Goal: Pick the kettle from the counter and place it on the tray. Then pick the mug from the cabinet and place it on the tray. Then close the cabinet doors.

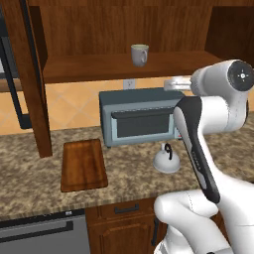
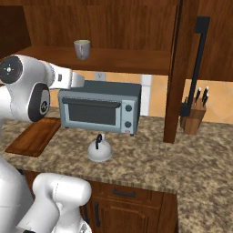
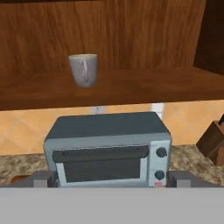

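No step is complete: kettle [image 1: 166, 159] stands on counter [image 1: 30, 168], tray [image 1: 83, 164] bare, mug [image 1: 140, 54] shelved in cabinet [image 1: 99, 67], gripper [image 3: 112, 178] fully open, empty

You are looking at a bench [image 1: 30, 163] showing as speckled brown-and-beige stone with a rough-looking grain. The tray [image 1: 83, 164] is presenting as reddish-brown wood with visible grain and a matt finish. The kettle [image 1: 166, 159] is appearing as smooth silvery-white metal, faintly glossy, with a thin black handle. The mug [image 3: 83, 69] is reading as smooth grey-beige ceramic with a soft sheen. The cabinet [image 3: 131, 39] is showing dark reddish-brown wood, grained, low in gloss. The toaster oven [image 3: 107, 148] is appearing as blue-grey painted metal, smooth and matt, with a dark glass-like door. The knife block [image 2: 193, 119] is looking like plain brown wood.
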{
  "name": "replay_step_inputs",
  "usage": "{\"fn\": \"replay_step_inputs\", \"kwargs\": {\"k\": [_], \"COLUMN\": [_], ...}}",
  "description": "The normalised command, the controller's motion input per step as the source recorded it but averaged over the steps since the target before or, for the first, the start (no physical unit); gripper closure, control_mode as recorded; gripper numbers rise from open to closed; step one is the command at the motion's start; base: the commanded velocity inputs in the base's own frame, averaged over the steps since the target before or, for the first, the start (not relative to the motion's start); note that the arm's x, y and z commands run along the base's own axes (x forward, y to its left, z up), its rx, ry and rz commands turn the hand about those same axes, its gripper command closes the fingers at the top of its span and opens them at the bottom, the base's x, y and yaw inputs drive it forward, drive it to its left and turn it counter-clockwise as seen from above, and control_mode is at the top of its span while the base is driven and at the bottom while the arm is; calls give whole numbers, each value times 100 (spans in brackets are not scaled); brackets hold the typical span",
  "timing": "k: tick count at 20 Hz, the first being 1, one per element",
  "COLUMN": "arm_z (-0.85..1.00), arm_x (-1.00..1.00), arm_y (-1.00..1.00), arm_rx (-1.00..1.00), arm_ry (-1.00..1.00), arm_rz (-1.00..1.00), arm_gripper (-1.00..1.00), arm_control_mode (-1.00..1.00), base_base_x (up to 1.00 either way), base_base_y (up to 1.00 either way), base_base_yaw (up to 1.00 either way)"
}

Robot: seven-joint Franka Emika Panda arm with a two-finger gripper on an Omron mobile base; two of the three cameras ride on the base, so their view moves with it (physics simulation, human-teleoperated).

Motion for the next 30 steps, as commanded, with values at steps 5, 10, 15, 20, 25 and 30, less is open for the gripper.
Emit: {"fn": "replay_step_inputs", "kwargs": {"k": [5,10,15,20,25,30], "arm_z": [13,0,6,11,2,1], "arm_x": [2,5,27,14,0,3], "arm_y": [4,0,19,21,6,-11], "arm_rx": [0,1,0,0,0,12], "arm_ry": [-7,0,0,-1,0,-2], "arm_rz": [1,0,-1,-1,0,0], "arm_gripper": [-100,-100,-100,-100,-100,-100], "arm_control_mode": [-100,-100,-100,-100,-100,-100], "base_base_x": [0,0,0,0,0,0], "base_base_y": [0,0,0,0,0,0], "base_base_yaw": [0,0,0,0,0,0]}}
